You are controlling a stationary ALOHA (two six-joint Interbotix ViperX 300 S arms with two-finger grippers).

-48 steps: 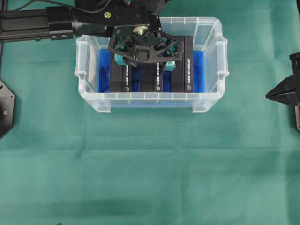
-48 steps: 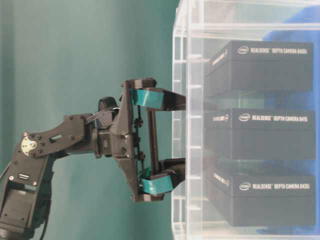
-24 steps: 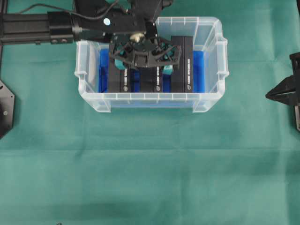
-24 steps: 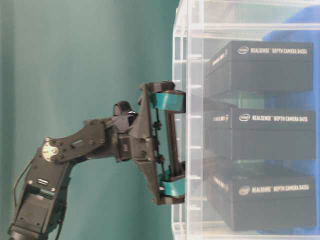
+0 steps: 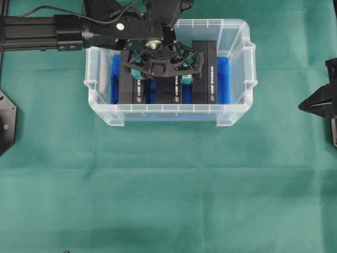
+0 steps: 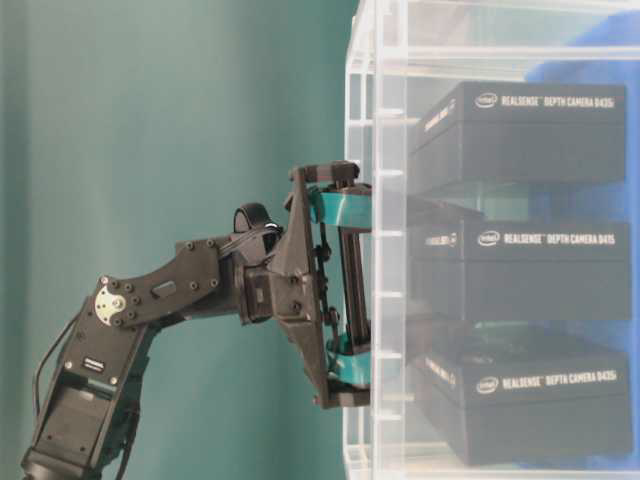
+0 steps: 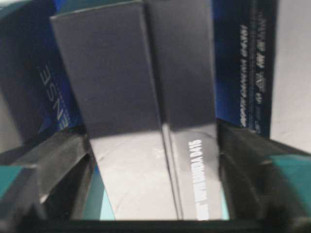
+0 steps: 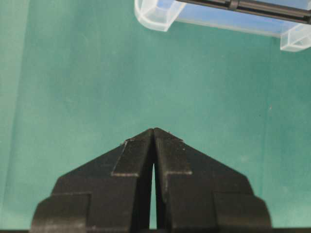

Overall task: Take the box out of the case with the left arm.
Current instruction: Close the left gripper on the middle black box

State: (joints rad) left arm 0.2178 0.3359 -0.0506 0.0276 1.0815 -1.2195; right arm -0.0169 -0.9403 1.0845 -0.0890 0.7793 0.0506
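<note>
The case (image 5: 168,108) is a clear plastic bin lined with blue cloth (image 5: 224,79), holding three black boxes side by side. My left gripper (image 5: 162,74) reaches down into it over the middle box (image 5: 176,92). In the left wrist view this box (image 7: 146,73) fills the space between the teal-padded fingers (image 7: 58,179), which have closed in on its two long sides. From table level the left gripper (image 6: 365,285) straddles the middle box (image 6: 520,265) through the case wall (image 6: 365,100). My right gripper (image 5: 301,107) is shut, far to the right.
A second black box (image 5: 130,92) lies left of the gripped one and a third (image 5: 206,74) right of it, both close by. Green cloth (image 5: 168,184) covers the table. The right wrist view shows the right gripper (image 8: 154,130) above green cloth, with a case corner (image 8: 160,14) ahead.
My left gripper has sunk deeper into the case and its jaws have narrowed from wide open onto the middle box. The left box has shifted slightly. The right arm has not moved.
</note>
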